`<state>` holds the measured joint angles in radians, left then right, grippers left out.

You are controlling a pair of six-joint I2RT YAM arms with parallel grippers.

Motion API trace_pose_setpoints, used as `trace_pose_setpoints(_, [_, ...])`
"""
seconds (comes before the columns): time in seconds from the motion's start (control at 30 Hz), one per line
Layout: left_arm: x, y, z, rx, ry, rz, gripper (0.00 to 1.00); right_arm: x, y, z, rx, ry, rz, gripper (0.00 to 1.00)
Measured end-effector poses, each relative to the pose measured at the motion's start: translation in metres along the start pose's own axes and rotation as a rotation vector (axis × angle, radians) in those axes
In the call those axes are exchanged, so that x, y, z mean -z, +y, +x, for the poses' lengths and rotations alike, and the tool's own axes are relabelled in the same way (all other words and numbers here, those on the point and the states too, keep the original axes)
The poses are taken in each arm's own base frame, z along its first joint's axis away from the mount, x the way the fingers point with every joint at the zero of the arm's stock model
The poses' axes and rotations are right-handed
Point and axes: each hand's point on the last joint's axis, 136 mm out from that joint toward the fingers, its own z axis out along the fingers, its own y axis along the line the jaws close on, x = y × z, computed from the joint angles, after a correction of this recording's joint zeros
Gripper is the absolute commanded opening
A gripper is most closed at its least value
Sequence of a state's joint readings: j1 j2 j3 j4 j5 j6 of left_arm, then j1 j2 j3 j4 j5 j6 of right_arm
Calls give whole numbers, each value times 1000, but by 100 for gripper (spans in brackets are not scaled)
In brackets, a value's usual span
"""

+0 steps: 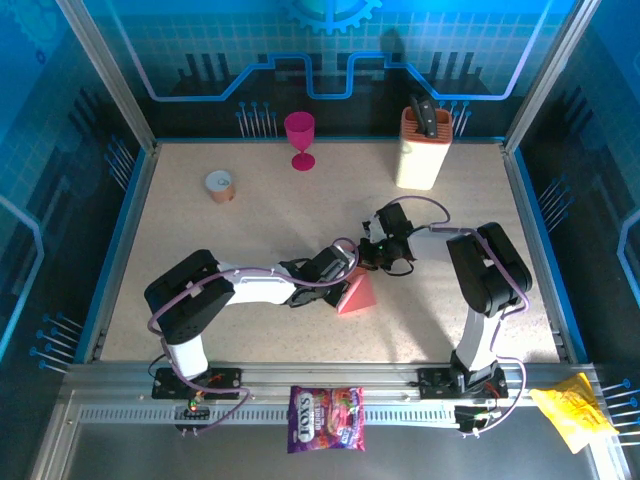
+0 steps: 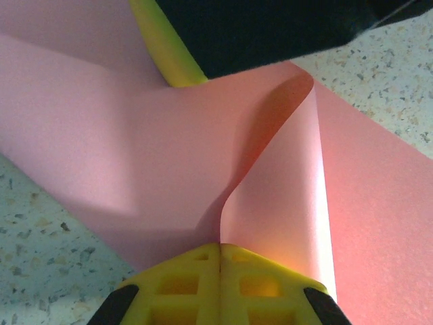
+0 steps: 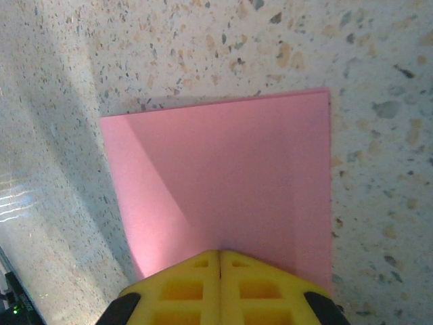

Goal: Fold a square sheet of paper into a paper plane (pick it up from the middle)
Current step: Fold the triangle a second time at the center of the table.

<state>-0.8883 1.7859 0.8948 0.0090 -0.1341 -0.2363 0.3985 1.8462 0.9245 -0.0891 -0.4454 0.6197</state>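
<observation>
Step in hand, by my reading: an early fold, both arms on the sheet at mid-table.

Left gripper (image 2: 220,271): jaws closed, with a ridge of the square sheet of paper (image 2: 169,169) rising straight out from between the tips, so it holds paper. Ahead of these jaws the sheet buckles into a tall curl, one flap standing and the rest sloping away to either side. At the far end of the curl a yellow finger (apparently the other arm's) bears on the paper.

Right gripper (image 3: 220,271): jaws closed tip to tip. The sheet lies flat directly ahead of them, its near edge running under the tips (pinched or merely pressed, cannot tell).

To do it well, I judge: use the right tips as anchor and carry the left pinch over low and slow, so the curl rolls down into one straight crease. Line up edges before flattening. The paper is thin and a tug could tear it or drag it off the anchor.

Surface: speckled stone-look table (image 3: 379,81), matte and bare around both jaws. The paper will likely slide on it.

Room: well beyond the jaws are a magenta goblet (image 1: 299,135), a cream knife block (image 1: 421,150) and a small cup (image 1: 220,185). Behind them, on the rail by the arm bases, lie a purple candy bag (image 1: 325,418) and a yellow wrapper (image 1: 572,408). Blue panelled walls stand all round.
</observation>
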Motion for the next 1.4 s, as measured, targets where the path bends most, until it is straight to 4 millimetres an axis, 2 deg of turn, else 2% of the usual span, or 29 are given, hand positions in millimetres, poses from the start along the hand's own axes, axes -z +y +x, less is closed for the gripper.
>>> trace_pose_setpoints(0.2, [-1, -2, 0, -4, -9, 6, 0, 5, 1, 0, -21, 18, 25, 13])
trace_pose_setpoints(0.3, [-1, -2, 0, -4, -13, 8, 0, 20, 9, -6, -19, -6, 22, 16])
trace_pose_setpoints(0.4, [-1, -3, 0, -4, -17, 10, 0, 44, 27, -17, 11, -67, -6, 14])
trace_pose_setpoints(0.47, [-1, -3, 0, -4, -17, 10, 0, 61, 40, -22, 33, -113, -27, 8])
trace_pose_setpoints(0.57, [-1, -4, 0, -5, -18, 11, 0, 74, 48, -18, 39, -148, -51, 0])
trace_pose_setpoints(0.67, [-1, -5, -1, -7, -21, 13, 0, 71, 38, 2, 8, -130, -41, 0])
trace_pose_setpoints(0.77, [-1, -6, -1, -8, -22, 14, 0, 57, 25, 28, -24, -77, -6, 0])
trace_pose_setpoints(0.9, [-1, -6, -1, -9, -22, 14, 0, 44, 23, 52, -30, -25, 14, 0])
trace_pose_setpoints(1.2, [-1, -7, 0, -14, -23, 12, 0, 37, 30, 54, -23, -43, -3, 0])
trace_pose_setpoints(1.4, [-2, -7, 0, -15, -22, 11, 0, 29, 12, 63, -49, -34, 31, 0])
